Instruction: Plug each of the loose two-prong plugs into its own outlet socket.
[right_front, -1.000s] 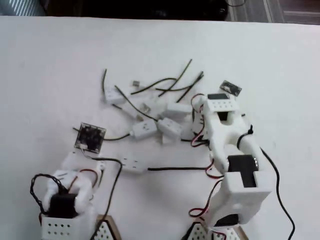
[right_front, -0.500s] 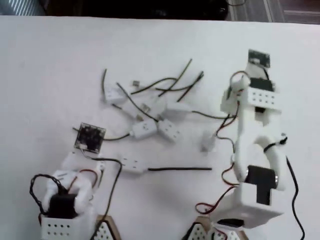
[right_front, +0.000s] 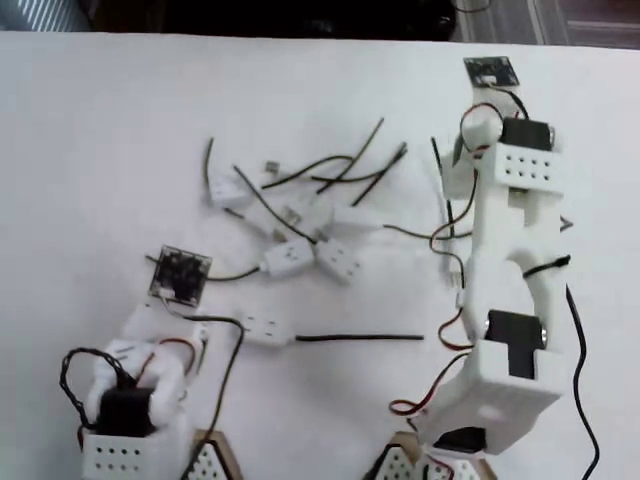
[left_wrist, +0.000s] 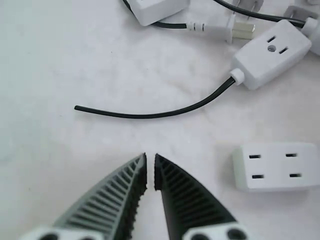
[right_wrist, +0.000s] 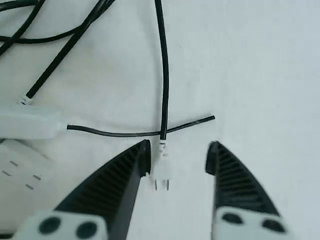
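Here the right jaws stand wide open astride a small white 2-prong plug (right_wrist: 161, 172) lying on the table (right_wrist: 260, 60), apparently placed to close on it, while the left jaws, nearly shut and empty, hover near a white outlet socket (left_wrist: 275, 166).

White table (right_front: 100, 120). Centre: tangle of white outlet sockets and black cords.

- Near edge of tangle: first socket (right_front: 290, 258) and second socket (right_front: 340, 258), side by side.
- Third socket (right_front: 357, 220) just beyond them, to right.
- Fourth socket (right_front: 228, 190) at far-left of tangle.
- Flat outlet block (right_front: 262, 327) nearer, apart from tangle. Straight black cord (right_front: 360, 338) runs right from it.
- Right arm (right_front: 510, 230) stretched far along right side.
- Small white plug (right_front: 458, 278) on table at right arm's left edge.
- Left arm (right_front: 130, 395) folded at near-left corner.
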